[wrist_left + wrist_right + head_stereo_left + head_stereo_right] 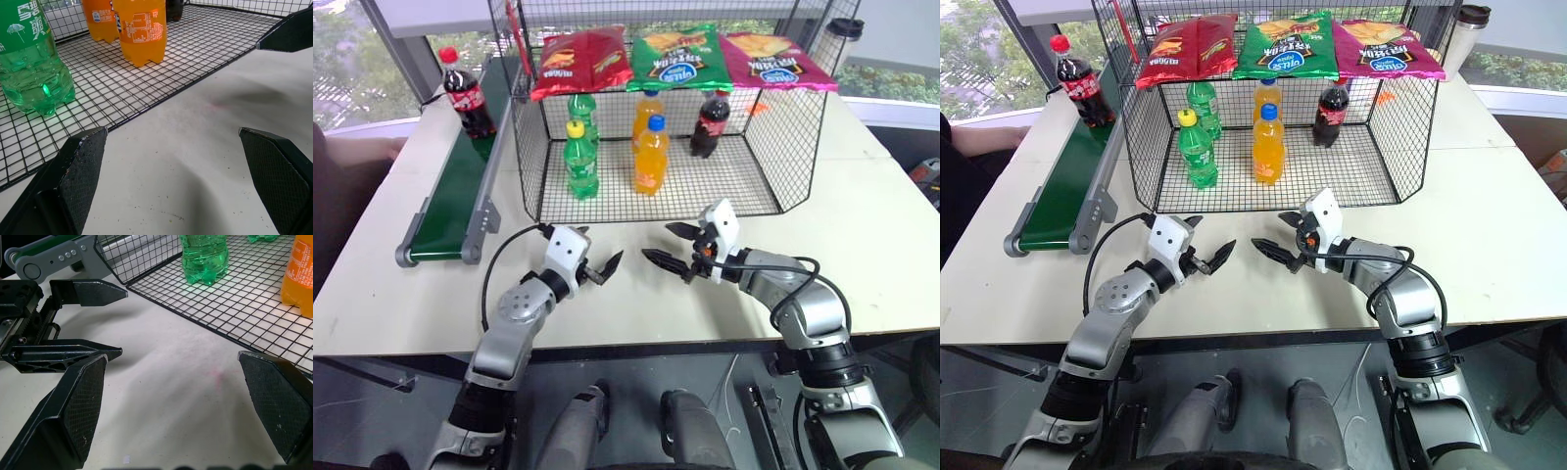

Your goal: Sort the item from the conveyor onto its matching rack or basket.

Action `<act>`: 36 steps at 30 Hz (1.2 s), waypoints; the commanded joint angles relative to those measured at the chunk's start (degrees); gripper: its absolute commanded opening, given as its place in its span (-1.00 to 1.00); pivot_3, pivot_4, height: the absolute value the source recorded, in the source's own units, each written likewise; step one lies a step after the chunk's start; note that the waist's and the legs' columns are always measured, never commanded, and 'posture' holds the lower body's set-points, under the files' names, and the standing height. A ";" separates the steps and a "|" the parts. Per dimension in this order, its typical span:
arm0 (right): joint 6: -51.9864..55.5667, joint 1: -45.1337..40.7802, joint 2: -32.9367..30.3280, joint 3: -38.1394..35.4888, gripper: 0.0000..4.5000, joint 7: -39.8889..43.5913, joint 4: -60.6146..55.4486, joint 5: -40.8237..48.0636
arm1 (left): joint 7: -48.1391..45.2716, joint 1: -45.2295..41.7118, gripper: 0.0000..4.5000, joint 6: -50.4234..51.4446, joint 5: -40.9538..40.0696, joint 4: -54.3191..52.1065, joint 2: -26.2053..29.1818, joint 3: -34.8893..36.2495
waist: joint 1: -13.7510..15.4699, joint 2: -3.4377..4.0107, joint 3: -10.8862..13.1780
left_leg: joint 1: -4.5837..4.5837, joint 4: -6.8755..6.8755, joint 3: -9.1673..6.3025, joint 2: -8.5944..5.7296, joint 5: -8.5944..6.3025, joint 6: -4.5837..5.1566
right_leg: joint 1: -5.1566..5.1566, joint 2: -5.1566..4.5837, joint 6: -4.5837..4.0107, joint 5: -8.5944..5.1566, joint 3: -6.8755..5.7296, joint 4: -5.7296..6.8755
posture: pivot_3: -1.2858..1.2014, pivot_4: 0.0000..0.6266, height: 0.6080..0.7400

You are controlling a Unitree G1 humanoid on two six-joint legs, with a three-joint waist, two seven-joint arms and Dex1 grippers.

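The item, a cola bottle (468, 93) with a red cap and red label, stands upright at the far end of the green conveyor (450, 201) on my left. The black wire cage (759, 162) sits mid-table to the conveyor's right. In front of the cage, just above the white tabletop, my left gripper (597, 250) and right gripper (668, 245) hang with their tips facing each other. Both are open with nothing between their fingers. Both are well short of the bottle. The left wrist view looks across the cage's grid floor (146, 83).
Inside the cage stand two green bottles (579, 162), two orange bottles (651, 157) and another cola bottle (710, 122). Three snack bags (677, 54) lie on its top. A light tumbler with a dark lid (843, 37) stands at the back right. A person's arm (372, 149) rests by the conveyor.
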 commanded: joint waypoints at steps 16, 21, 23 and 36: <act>8.68 -7.71 -3.38 0.39 0.97 7.78 -17.00 12.40 | 9.94 3.76 1.00 13.50 -14.72 -13.80 8.64 37.84 | -0.04 0.00 0.00 | 0.00 -0.03 0.00 0.13 -0.01 -0.01 | -0.05 0.06 -0.05 0.02 -0.01 -0.01 | 0.03 -0.52 0.97; 7.94 -7.69 -3.39 0.77 0.97 7.94 -16.95 12.02 | 10.53 3.42 1.00 11.90 -14.93 -9.09 9.92 40.00 | 0.16 -0.03 -0.02 | -0.01 -0.03 0.00 0.13 -0.01 -0.02 | -0.02 0.04 -0.06 0.02 -0.02 -0.07 | 0.03 -0.52 0.97; 7.64 -7.51 -3.31 0.87 0.97 7.87 -16.78 11.73 | 10.54 3.37 1.00 11.10 -14.76 -7.58 10.04 39.89 | 0.09 -0.03 -0.02 | -0.01 -0.03 0.01 0.12 -0.01 -0.02 | -0.02 0.02 -0.07 0.02 -0.01 -0.08 | 0.03 -0.52 0.97; 7.29 -7.02 -3.43 0.95 0.97 6.48 -16.48 10.83 | 10.35 1.07 1.00 7.89 -14.04 -2.81 10.31 36.55 | 0.00 -0.03 -0.02 | -0.02 -0.06 0.01 0.15 -0.02 -0.02 | -0.06 0.01 -0.10 0.04 0.00 -0.08 | 0.03 -0.52 0.97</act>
